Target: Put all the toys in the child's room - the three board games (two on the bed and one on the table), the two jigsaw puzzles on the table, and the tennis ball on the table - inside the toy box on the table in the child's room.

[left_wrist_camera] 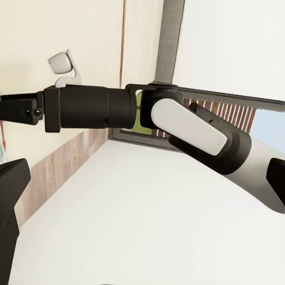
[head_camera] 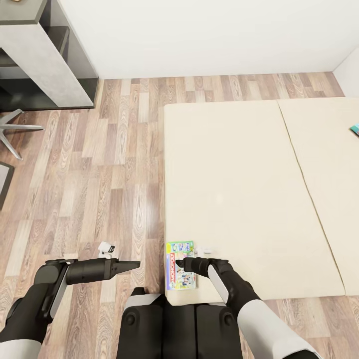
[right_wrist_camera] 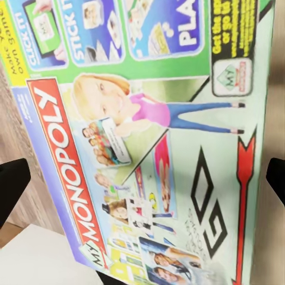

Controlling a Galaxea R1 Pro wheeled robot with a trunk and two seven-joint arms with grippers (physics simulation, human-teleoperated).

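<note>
A colourful Monopoly board game (head_camera: 175, 280) lies flat on the near left corner of the beige bed (head_camera: 239, 189). My right gripper (head_camera: 180, 263) hovers just over it, open. In the right wrist view the board game's lid (right_wrist_camera: 154, 136) spreads between the two wide-apart fingertips (right_wrist_camera: 12, 187). A second board game (head_camera: 355, 129) peeks in at the bed's far right edge. My left gripper (head_camera: 130, 266) hangs over the wood floor left of the bed, pointing at the right arm (left_wrist_camera: 178, 122), and looks open with nothing in it. The toy box, jigsaw puzzles and tennis ball are out of view.
The end of the grey table (head_camera: 45, 55) stands at the far left by the white wall. A chair's metal base (head_camera: 15, 130) sits below it. Wood floor (head_camera: 99, 174) runs between the table and the bed.
</note>
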